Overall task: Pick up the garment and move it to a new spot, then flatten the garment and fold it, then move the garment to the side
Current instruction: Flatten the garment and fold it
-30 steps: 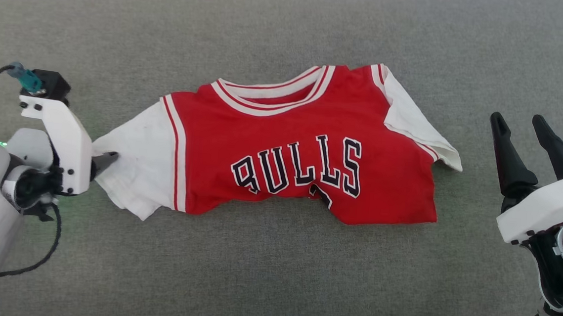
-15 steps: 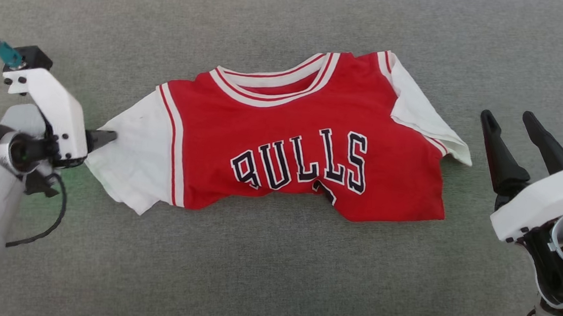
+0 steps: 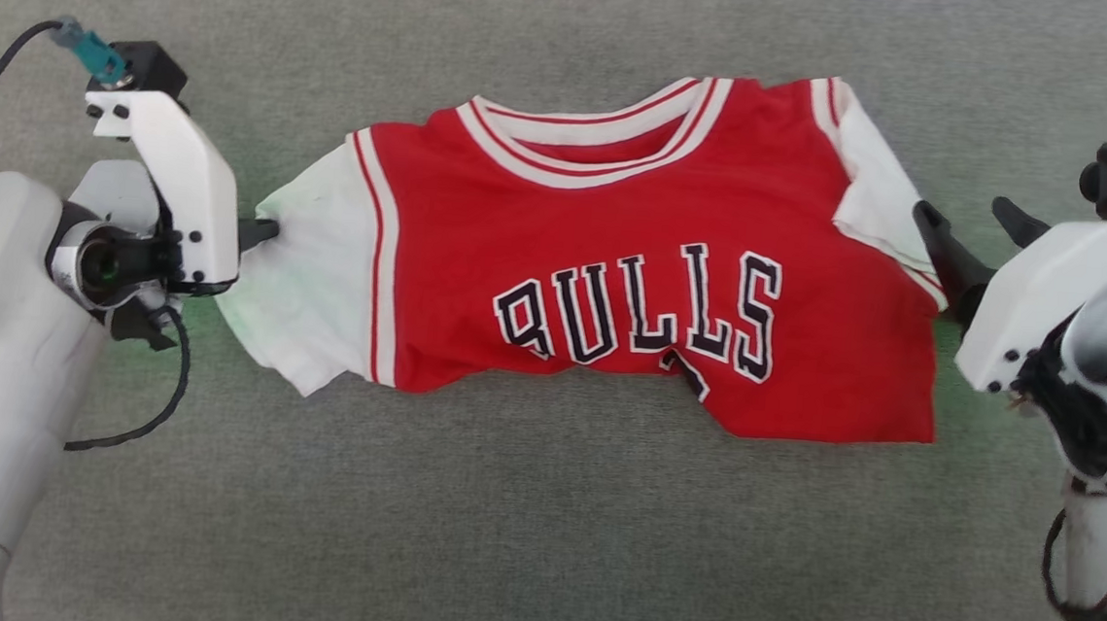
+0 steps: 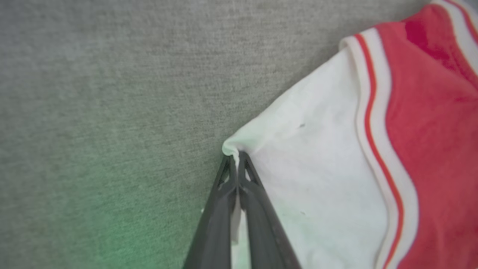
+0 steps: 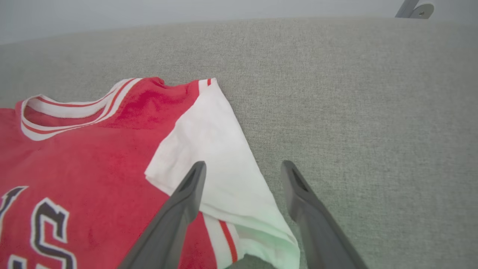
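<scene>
Grey fabric surface (image 3: 537,543): wide, under everything.

Garment (image 3: 638,209): lies front up at the middle of the surface, collar (image 3: 594,143) on the far side from the robot. Black lettering (image 3: 642,302) is readable. The lower hem is rumpled and drawn up under the letters. One white sleeve lies out to each side.

Right gripper (image 3: 966,215): jaws spread wide, at the right-side sleeve (image 3: 874,192). One finger is over the white cloth and the other over bare surface, with the sleeve's outer edge between them. It holds nothing. It does not touch the cloth yet.

Left gripper (image 3: 265,230): at the outer edge of the left-side sleeve (image 3: 312,284), fingers pressed together, pinching a small fold of white cloth at the sleeve's corner. The fold bulges just past the tips.

Black cable (image 3: 185,384): loops below the left wrist.
</scene>
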Robot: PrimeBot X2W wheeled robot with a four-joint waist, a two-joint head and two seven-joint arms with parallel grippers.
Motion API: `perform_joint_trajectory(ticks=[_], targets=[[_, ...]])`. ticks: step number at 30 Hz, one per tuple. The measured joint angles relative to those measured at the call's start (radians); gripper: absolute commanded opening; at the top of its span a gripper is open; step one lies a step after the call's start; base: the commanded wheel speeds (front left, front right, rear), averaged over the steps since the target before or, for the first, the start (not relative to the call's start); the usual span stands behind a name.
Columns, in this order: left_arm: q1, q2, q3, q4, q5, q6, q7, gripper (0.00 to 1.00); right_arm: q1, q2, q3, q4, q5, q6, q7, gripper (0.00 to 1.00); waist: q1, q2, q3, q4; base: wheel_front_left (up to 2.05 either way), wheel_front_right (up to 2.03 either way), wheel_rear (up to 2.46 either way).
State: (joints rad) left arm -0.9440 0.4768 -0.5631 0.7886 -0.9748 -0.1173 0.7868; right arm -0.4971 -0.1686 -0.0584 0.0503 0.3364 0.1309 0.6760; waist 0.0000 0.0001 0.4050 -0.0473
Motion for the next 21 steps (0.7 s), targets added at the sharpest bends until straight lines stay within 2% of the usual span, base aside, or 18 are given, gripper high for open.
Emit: perform_joint_trajectory(ticks=[3,4,12,13,14,15,21], targets=[[-0.009,-0.006,-0.006,-0.006,0.0,-0.005,-0.006,0.0,-0.032,-0.024,0.004,0.063,0.002,0.0,0.02,1.0,0.0,0.0,0.008,0.013,0.0,0.0,0.0],[-0.015,-0.016,-0.008,-0.011,-0.001,-0.006,-0.016,0.0,-0.059,-0.049,0.022,0.121,0.004,0.0,0.034,1.0,0.0,0.0,0.016,0.027,0.0,0.0,0.0],[-0.023,-0.03,-0.022,-0.016,-0.009,-0.01,-0.048,0.0,-0.148,-0.095,0.092,0.294,0.049,0.0,0.119,1.0,0.0,0.0,0.032,0.061,0.0,0.0,0.0],[-0.024,-0.032,-0.024,-0.016,-0.011,-0.01,-0.051,0.0,-0.161,-0.096,0.093,0.315,0.054,0.0,0.13,0.85,0.0,0.0,0.032,0.062,0.0,0.0,0.0],[-0.024,-0.033,-0.026,-0.014,-0.012,-0.01,-0.056,0.0,-0.173,-0.098,0.1,0.336,0.065,0.0,0.147,0.29,0.0,0.0,0.031,0.064,0.0,0.0,0.0],[-0.024,-0.036,-0.028,-0.013,-0.012,-0.01,-0.059,0.0,-0.184,-0.106,0.12,0.349,0.073,0.0,0.163,0.0,0.0,0.0,0.03,0.066,0.0,0.0,0.0],[-0.027,-0.044,-0.05,-0.015,-0.015,-0.01,-0.094,0.0,-0.211,-0.137,0.151,0.389,0.137,0.0,0.168,0.0,0.0,-0.0001,0.004,0.075,0.0,0.0,0.0]])
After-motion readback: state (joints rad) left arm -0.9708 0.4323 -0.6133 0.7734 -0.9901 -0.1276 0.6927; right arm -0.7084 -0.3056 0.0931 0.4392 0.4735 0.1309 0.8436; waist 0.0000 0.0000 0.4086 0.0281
